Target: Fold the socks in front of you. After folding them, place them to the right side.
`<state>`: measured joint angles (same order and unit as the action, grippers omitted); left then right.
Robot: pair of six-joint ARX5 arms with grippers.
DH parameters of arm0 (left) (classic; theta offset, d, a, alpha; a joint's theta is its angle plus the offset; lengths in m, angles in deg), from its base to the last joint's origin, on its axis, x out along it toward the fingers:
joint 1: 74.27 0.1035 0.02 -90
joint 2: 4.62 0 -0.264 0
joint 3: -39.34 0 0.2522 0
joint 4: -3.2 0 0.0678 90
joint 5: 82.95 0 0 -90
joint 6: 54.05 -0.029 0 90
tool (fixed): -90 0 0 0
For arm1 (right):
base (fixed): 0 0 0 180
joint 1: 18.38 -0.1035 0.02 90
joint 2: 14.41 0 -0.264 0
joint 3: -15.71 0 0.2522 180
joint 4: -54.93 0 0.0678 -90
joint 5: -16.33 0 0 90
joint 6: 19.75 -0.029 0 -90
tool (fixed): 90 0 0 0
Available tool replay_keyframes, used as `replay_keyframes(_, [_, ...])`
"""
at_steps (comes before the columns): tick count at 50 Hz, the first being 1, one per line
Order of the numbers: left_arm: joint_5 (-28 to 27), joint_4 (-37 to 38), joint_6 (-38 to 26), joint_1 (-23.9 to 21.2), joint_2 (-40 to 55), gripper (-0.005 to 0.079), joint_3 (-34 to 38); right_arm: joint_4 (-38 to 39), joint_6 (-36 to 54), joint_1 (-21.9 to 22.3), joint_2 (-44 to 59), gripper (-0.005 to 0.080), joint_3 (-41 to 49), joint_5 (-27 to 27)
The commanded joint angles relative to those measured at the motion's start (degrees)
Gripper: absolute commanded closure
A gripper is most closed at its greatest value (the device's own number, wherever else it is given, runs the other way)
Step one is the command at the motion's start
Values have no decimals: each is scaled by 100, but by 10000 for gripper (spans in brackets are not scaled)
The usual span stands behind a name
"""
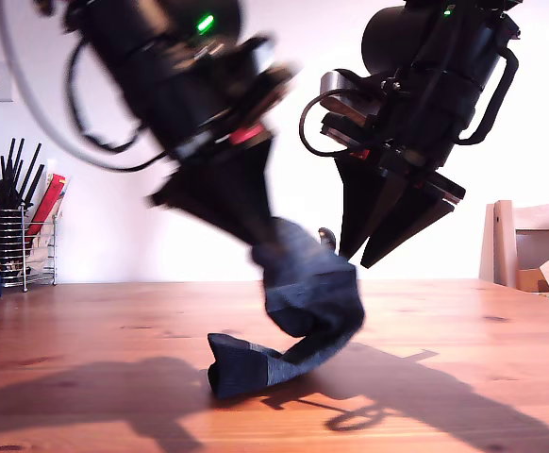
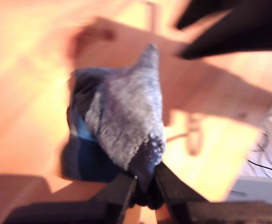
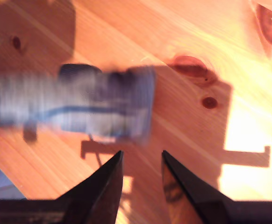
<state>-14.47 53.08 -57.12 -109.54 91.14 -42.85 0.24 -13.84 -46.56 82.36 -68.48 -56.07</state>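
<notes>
1. First gripper (image 2: 145,189): jaws pinched shut on one end of the socks (image 1: 298,311), which hang from it in a curl; the free end rests on the table (image 1: 86,330) near the middle of the exterior view
2. Second gripper (image 3: 140,161): jaws a little apart and holding nothing, raised above the table just beside the lifted end, on the exterior view's right
3. Risk, slip: only a narrow bit of knit sits between the first gripper's jaws, so a quick swing could pull it free and drop the bundle
4. Risk, unfolding: the hanging part is loose; dragging its lower end over the wood may open the fold or, since motion blur hides the layers, possibly part the two socks
5. Risk, collision: the two grippers stand close together, so a sideways carry could knock one against the other
6. Room: bare wood lies open on both sides in the exterior view; a utensil rack (image 1: 15,236) stands far off at its left, a chair (image 1: 529,241) at its right beyond the table's edge
</notes>
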Motion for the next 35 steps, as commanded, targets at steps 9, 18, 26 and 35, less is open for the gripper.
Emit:
replay_keyframes(9, [-374, 251, -223, 66, 505, 766, 81, 234, -13, -192, 133, 522, 61, 48])
replay_keyframes(18, [-367, 404, -326, 105, 905, 766, 81, 481, -13, -299, 133, 522, 61, 44])
replay_keyframes(26, [-352, 457, -365, 195, 1099, 766, 81, 761, 2, -363, 133, 523, 61, 90])
replay_keyframes(35, [-358, 575, -455, 284, 1108, 766, 81, 1123, 2, -369, 308, 525, 61, 232])
